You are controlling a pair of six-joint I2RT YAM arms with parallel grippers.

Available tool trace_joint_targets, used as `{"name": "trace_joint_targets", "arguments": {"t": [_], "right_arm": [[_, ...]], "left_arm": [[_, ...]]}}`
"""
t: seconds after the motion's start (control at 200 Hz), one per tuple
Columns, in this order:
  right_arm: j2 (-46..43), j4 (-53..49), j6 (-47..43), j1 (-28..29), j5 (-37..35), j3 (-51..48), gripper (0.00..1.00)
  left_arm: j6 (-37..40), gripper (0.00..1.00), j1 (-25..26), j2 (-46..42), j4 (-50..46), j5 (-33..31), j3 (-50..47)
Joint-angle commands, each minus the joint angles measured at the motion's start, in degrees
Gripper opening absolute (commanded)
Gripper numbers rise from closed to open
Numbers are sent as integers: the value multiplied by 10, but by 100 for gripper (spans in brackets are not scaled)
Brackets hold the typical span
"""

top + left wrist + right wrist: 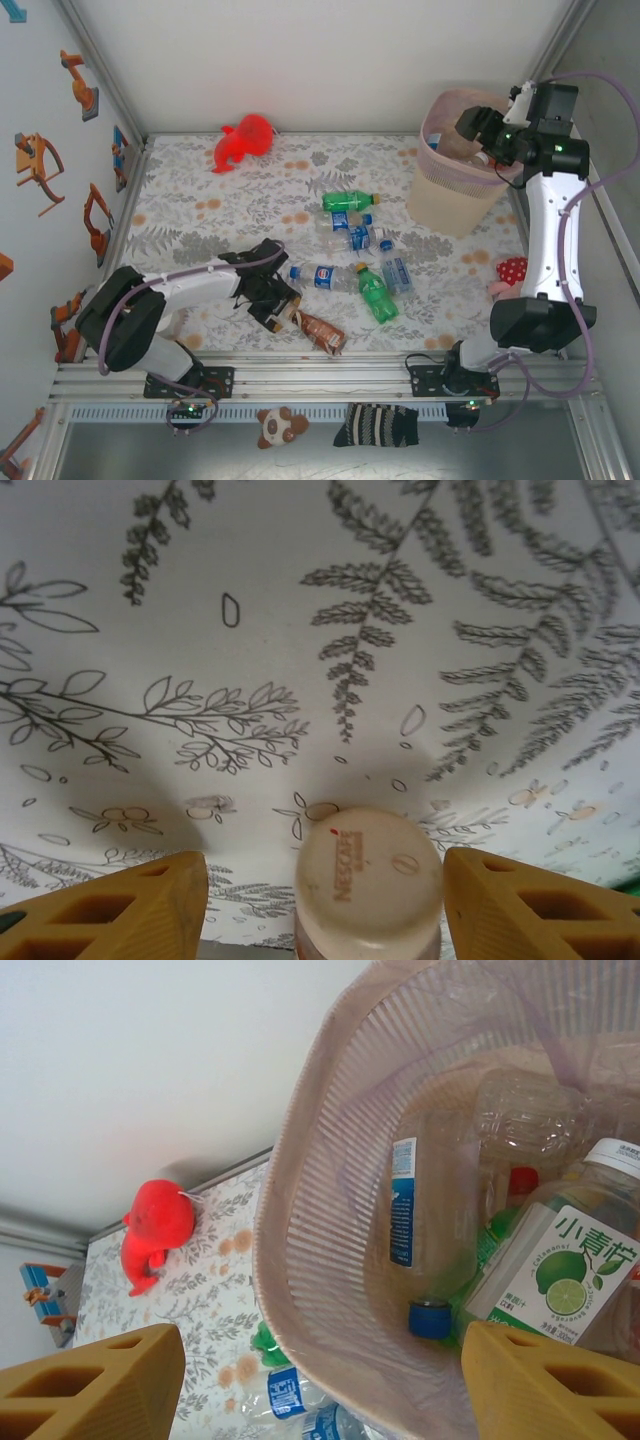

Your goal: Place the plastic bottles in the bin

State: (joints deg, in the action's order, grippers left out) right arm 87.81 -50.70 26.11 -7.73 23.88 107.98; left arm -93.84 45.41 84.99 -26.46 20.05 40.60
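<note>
1. At the near edge of the table, the left tool lies low with its fingers spread either side of the pale end of a brown-labelled bottle; they stand apart from it and grip nothing, likely lined up so a squeeze takes it across its width.
2. Over the bin at the far right, the right tool hangs spread and empty, looking down the mouth; a lime-labelled bottle and a clear blue-labelled bottle lie inside among others; I judge this a drop position.
3. Loose bottles lie mid-table, well apart from the bin: a green bottle, a second green bottle, a Pepsi bottle; a good share of the work looks undone.
4. The brown-labelled bottle sits near the front rail, so the free room is upward and away; a straight path to the bin crosses the cluster; the bin stands close to the right wall, leaving its left side the open approach; the red plush toy is far off in the corner.
</note>
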Motion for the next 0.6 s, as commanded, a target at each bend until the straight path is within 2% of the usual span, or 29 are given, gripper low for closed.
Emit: {"name": "trace_joint_targets", "arguments": {"t": [0.0, 0.125, 0.401, 0.596], "right_arm": [[-21, 4, -1, 3, 5, -3, 72], [-21, 4, -1, 3, 6, -2, 72], [-21, 1, -6, 3, 4, 5, 72], [-24, -3, -5, 3, 6, 11, 72]], "left_arm": [[-44, 58, 4, 4, 21, 14, -10], [-54, 53, 6, 9, 28, 8, -13], [-69, 34, 4, 20, 43, 6, -18], [-56, 28, -4, -8, 13, -18, -9]]}}
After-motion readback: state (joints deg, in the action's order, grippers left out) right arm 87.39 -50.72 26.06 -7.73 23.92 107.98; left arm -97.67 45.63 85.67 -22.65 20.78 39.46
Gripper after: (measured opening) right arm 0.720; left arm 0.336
